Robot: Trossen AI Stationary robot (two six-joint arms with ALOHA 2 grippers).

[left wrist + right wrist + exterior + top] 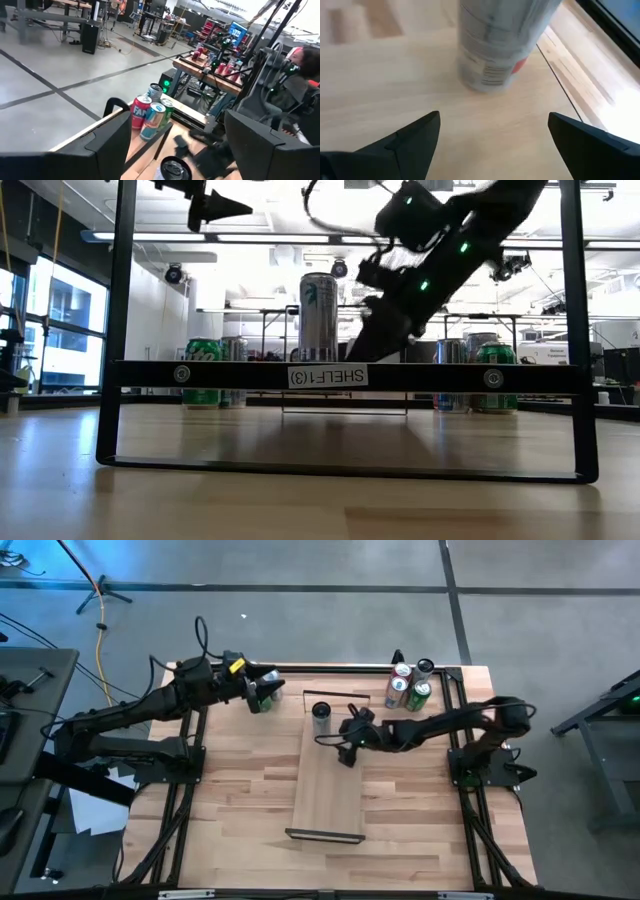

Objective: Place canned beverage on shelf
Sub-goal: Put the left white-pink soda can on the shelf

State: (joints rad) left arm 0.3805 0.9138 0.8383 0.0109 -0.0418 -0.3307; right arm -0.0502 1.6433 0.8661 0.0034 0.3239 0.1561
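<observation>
In the low view, the dark frame at the near end of the shelf [340, 375] fills the front of the picture. Past it, 1 tall silver can [318, 317] stands straight up on the shelf board, near the middle of the frame. In the high view this can [321, 717] sits at the top end of the pale shelf [328, 790], in the upper middle of the picture.

The right gripper [347, 745] is just beside the can, low on the shelf, and not touching it. Its 2 fingers are spread wide with nothing between them. In the right wrist view the can [500, 45] stands free ahead of the fingers.

It looks like the can is set down and the job is nearly done. A good move now is to pull the right arm straight back, slowly, so no finger bumps the can.

Farther off, the left gripper [262, 692] waits in the upper left. Its fingers are apart and empty. A bunch of other cans [410, 685] stands in the upper right.
</observation>
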